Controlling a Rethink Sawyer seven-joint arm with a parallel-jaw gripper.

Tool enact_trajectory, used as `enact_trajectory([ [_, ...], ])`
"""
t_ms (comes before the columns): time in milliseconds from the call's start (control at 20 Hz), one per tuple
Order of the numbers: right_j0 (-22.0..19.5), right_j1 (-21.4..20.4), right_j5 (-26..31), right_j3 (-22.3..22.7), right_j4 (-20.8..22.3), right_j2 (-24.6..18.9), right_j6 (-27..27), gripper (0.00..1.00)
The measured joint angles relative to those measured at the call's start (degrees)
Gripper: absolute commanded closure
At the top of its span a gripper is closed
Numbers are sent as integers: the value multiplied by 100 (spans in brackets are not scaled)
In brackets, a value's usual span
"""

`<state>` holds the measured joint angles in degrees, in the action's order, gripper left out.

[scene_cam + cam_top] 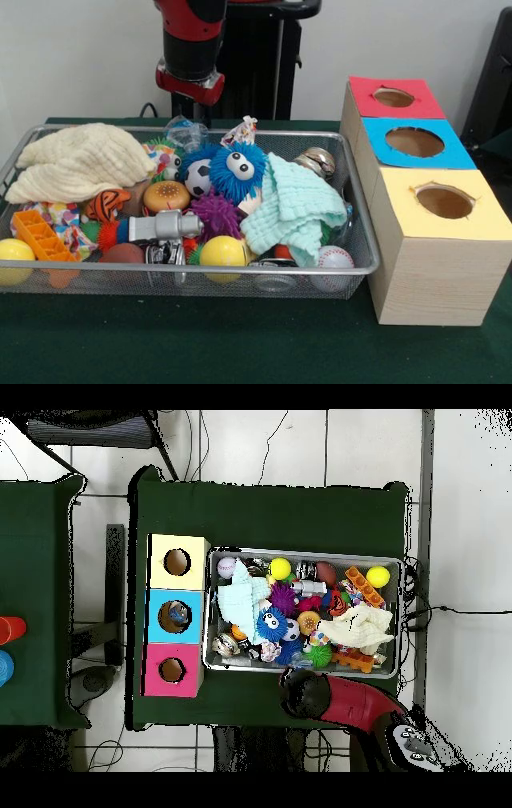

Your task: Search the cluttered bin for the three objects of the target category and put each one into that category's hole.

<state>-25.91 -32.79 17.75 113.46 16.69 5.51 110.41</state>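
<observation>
The silver wire-mesh bin (192,272) is heaped with toys and cloths; it also shows in the overhead view (300,552). A crumpled see-through plastic piece (186,131) lies at the bin's far rim. Another clear piece (347,218) seems to press against the right wall, partly under the mint cloth (292,208). Something clear (274,280) shows through the front mesh. The red-topped box's round hole (394,98) is the farthest of the three holes; overhead it is the lowest (171,670). My gripper (190,86) hangs just behind the bin's far rim, above the first piece, and overhead (303,692) it is outside the rim.
Blue-topped (414,142) and yellow-topped (444,202) boxes stand in a row beside the bin with the red one. The bin holds a cream cloth (80,160), a blue fuzzy toy (238,170), yellow balls (222,252), a baseball (334,258), shiny cans (318,162) and orange blocks (42,236).
</observation>
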Motion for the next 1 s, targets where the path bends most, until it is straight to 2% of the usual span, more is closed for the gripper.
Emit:
enact_trajectory([
  [400, 389, -312, 205, -128, -6, 51, 1, 0],
  [650, 570, -510, -132, -453, -5, 44, 1, 0],
  [1000, 521, -745, -553, -951, -2, -109, 1, 0],
])
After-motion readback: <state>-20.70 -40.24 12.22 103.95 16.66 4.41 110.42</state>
